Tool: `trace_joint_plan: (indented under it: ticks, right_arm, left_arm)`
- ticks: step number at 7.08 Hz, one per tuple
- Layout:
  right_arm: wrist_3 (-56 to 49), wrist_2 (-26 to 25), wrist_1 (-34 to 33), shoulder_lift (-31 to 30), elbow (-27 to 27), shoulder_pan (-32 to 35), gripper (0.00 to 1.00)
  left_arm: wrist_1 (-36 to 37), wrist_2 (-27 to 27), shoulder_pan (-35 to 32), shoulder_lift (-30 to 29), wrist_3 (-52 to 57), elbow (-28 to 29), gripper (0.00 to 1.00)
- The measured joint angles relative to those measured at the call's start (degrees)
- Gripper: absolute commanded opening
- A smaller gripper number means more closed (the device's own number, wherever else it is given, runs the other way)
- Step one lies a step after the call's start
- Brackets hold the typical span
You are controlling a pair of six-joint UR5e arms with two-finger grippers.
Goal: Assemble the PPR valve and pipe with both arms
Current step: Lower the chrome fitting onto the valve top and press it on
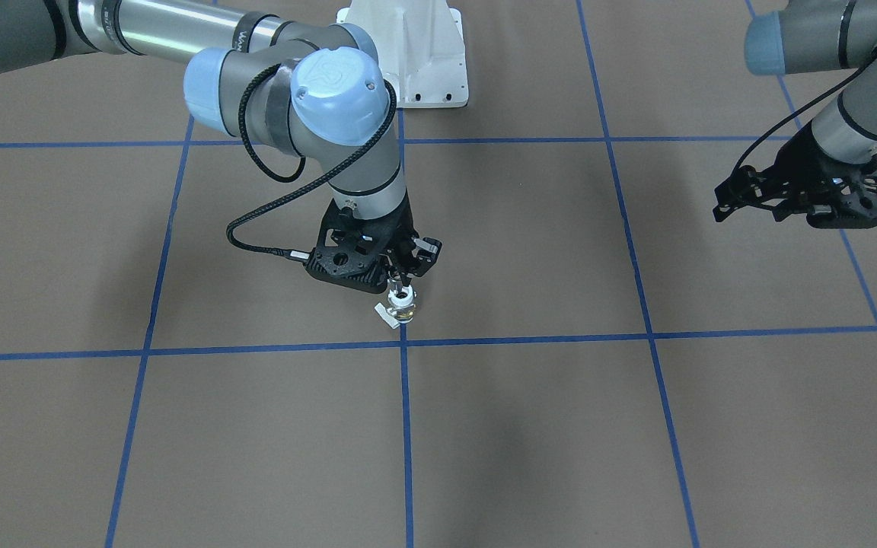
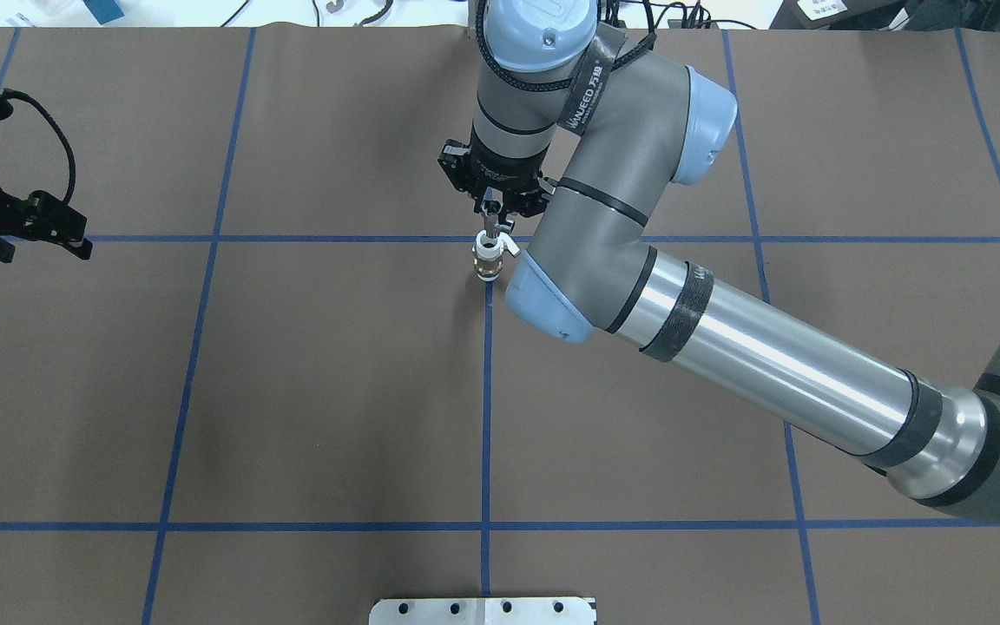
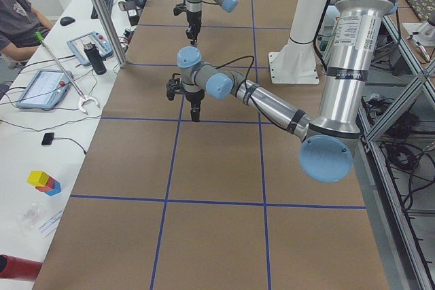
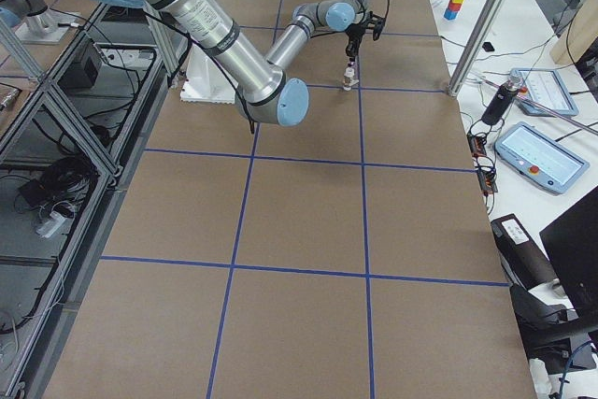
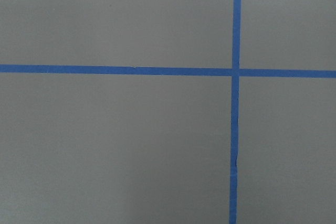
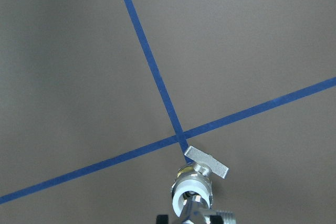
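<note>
Looking across from the front camera, I see the right end effector [image 1: 402, 283] pointing straight down near the middle of the table [image 1: 530, 426], its fingers drawn in narrow around the pipe [image 1: 403, 292], the small silver fitting whose dark round opening shows between them. Directly beneath the pipe and touching it hangs the PPR valve [image 1: 405, 309], upright above the table with its white socket end upward and its brass-coloured middle below. On my right wrist feed the white socket ring sits at the bottom of the view with the silver fitting just below it at the edge, and the valve's flat lever handle [image 6: 208, 162] sticks out sideways towards a crossing of the blue tape lines [image 6: 152, 66]. From overhead, the valve hangs right over one tape line, just on the robot's side of that crossing. The left end effector [image 2: 57, 233] hangs above the table well apart from all this, far out on the robot's left; its fingers stand wide open, and my left wrist feed shows only brown table and a tape crossing.
</note>
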Motion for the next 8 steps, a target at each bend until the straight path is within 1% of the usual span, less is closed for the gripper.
trace_joint_plan:
  ticks: [3,8]
  right_arm:
    - [0.1,-0.7,0.5,0.4,-1.2,-0.6,0.0]
    - [0.1,-0.8,1.5,0.3,-1.6,-0.9,0.0]
  left_arm:
    - [0.0,0.0,0.0,0.0,0.0,0.0,1.0]
    - [0.0,0.0,0.0,0.0,-0.1,-0.1,1.0]
